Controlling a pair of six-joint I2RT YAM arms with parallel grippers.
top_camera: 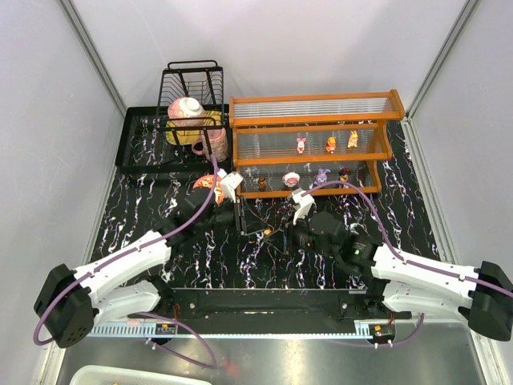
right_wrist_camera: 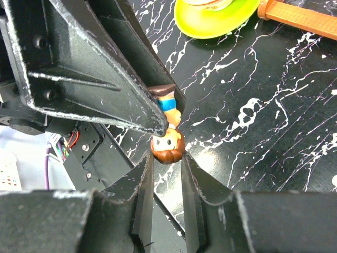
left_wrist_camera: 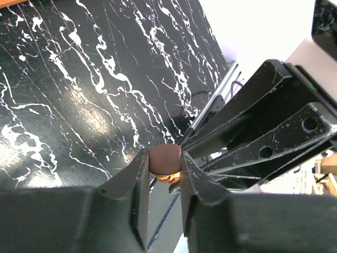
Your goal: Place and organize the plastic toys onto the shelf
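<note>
A small plastic toy point(top_camera: 268, 233), a figurine with brown hair, a blue band and a brown far end, hangs over the dark marbled table between both grippers. My right gripper point(right_wrist_camera: 167, 156) is shut on its head point(right_wrist_camera: 167, 147). My left gripper point(left_wrist_camera: 165, 164) comes from the opposite side, and its jaws press both sides of the brown end point(left_wrist_camera: 165, 157). The left fingers point(right_wrist_camera: 105, 79) hide part of the brown end in the right wrist view. The orange-framed shelf point(top_camera: 317, 122) stands behind, with toys on two tiers, among them a pink one point(top_camera: 301, 144) and a purple one point(top_camera: 321, 174).
A black wire dish rack point(top_camera: 192, 80) holding a pink-white pot point(top_camera: 186, 108) stands on a black tray point(top_camera: 140, 144) at the back left. A red patterned bowl on a green plate point(top_camera: 210, 186) sits just left of the grippers. Grey walls close in both sides.
</note>
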